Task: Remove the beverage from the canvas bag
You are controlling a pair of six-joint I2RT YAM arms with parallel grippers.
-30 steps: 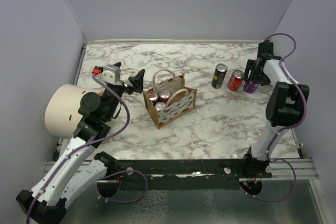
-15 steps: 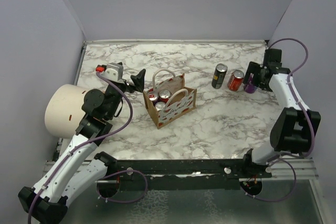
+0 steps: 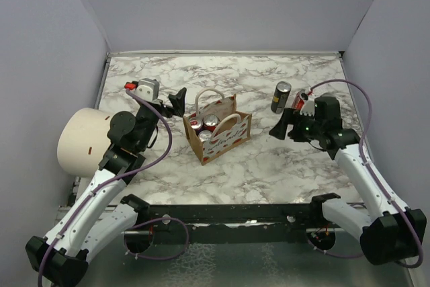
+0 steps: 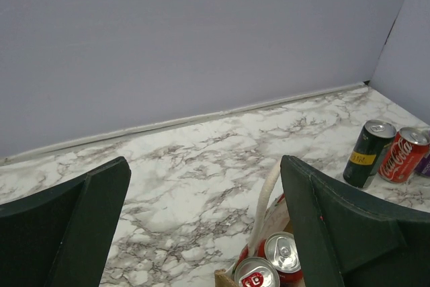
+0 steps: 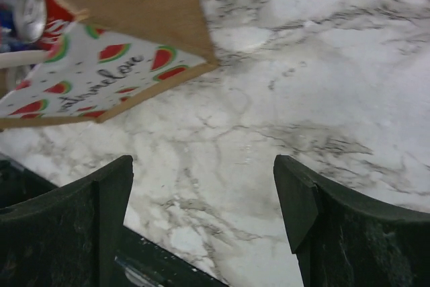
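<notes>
The bag (image 3: 216, 128) is sitting upright near the middle of the counter (image 3: 269, 166), loop handles standing up. Cans (image 3: 203, 126) are showing inside it, at least three tops in the overhead view. So the job is looking partly done at best. A dark can, a red can and a purple can are standing on the counter to the far right, well apart from the bag (already taken out, I'd judge, though nothing here proves it), while the others are waiting inside.

The left end effector (image 3: 176, 101) is hovering just left of the bag's far handle, fingers spread wide and gripping nothing. Its wrist view is looking past them at two can tops below. The right end effector (image 3: 279, 128) is hanging to the right of the bag, in front of the loose cans. It is also spread and empty, with bare marble under it and the bag's watermelon-printed side at the upper left of its wrist view. Neither one is touching the bag or a can.

What is remaining, as I'm reading it: one arm is going to have to drop between the handles, close on a can and lift it clear. The handles are crowding that opening, so a snag is the thing to watch.
</notes>
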